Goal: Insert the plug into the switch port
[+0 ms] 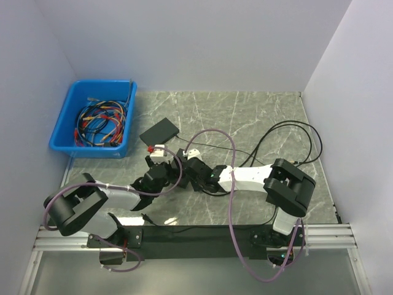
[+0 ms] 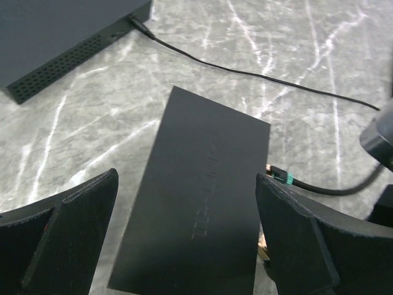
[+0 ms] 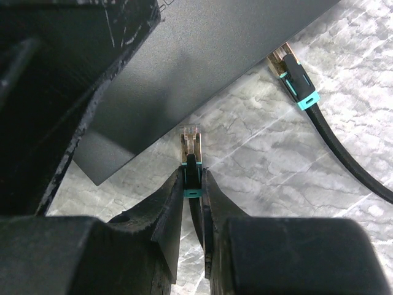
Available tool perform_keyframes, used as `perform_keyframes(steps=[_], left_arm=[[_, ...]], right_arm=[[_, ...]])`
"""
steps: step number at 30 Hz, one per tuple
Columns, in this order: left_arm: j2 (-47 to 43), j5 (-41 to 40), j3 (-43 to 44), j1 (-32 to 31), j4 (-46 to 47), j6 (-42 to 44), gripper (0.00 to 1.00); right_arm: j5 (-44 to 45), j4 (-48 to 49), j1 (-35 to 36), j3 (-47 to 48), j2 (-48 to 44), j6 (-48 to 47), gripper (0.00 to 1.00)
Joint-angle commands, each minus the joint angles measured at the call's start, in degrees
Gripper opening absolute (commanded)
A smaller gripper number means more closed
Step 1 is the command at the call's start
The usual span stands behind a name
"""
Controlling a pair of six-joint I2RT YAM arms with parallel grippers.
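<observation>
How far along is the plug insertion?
Done: right tool shut on the plug, aimed at the switch; a second plug already sits at its edge. In hand: left tool open, straddling the switch. Left: plug tip is short of the switch; push in.

Grey marble table [image 1: 245, 117] with blue bin [image 1: 92, 149], black box [image 1: 159, 131], switch [image 2: 196, 203], cable [image 3: 341, 147].

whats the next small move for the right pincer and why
Probably ease the right pincer forward, pushing the plug it grips into the switch. The plug's tip sits right at the switch's edge, not visibly seated. A second plug meets that edge further along. The open left pincer straddles the switch, so watch for sliding.
</observation>
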Motion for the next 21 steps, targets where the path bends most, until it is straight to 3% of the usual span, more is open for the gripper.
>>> perform_keyframes(steps=[1,7,21], left_arm=[[-1.11,4.83,-1.19,1.92,4.72,1.69,0.99],[-0.60,21.88,-6.02,13.16,14.29,0.02,1.00],[11.70,48.97,-0.49,21.18,18.98,0.20,0.96]], right_arm=[[1.52,1.17,-0.29,-0.61,0.07,-0.38,0.00],[1.52,0.82,-0.64,-0.17,-0.02,-0.74,0.00],[-1.29,1.70,-1.08,-0.70,-3.09,-3.11,0.00]])
